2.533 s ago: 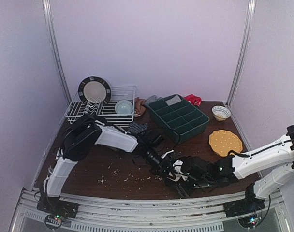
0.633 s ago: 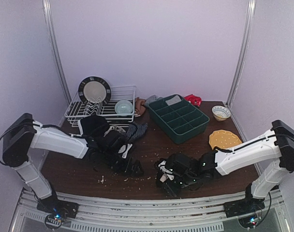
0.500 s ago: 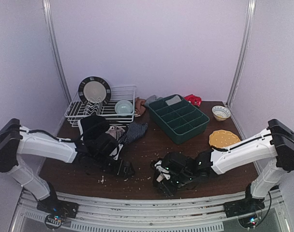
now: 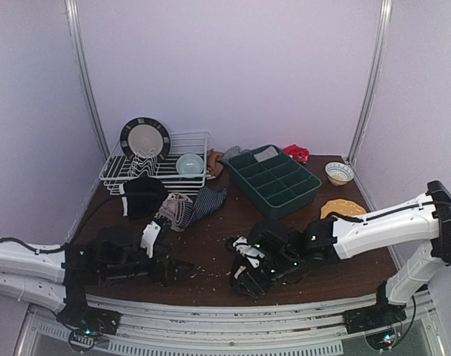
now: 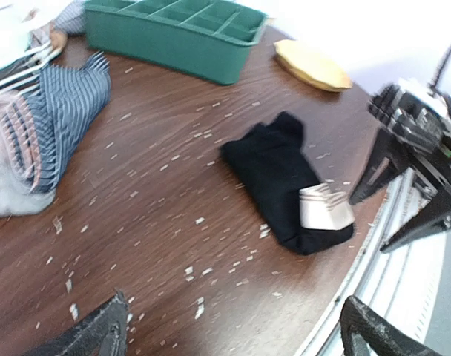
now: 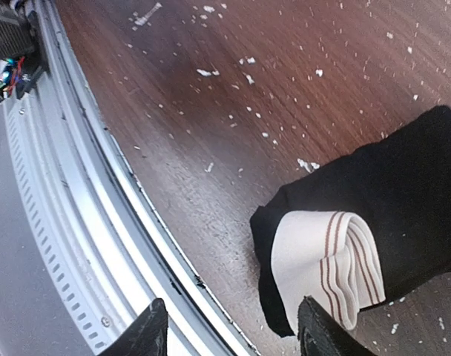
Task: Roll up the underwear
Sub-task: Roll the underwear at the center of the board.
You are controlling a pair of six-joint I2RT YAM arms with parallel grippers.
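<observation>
Down on the crumb-flecked dark wooden table, the folded strip of black cloth underwear with its white striped waistband sits near the front edge, the right gripper spreading its jaws clear of it, the left gripper pulled back left, wide and empty, and this roll is not done yet.

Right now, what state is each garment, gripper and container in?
Black underwear, folded into a strip, not rolled, lying free.
Striped underwear, unrolled, crumpled.
Left gripper, open, empty.
Right gripper, open, empty, at the strip.
Green tray, upright, most compartments empty.
Plate, standing upright in the rack.
</observation>
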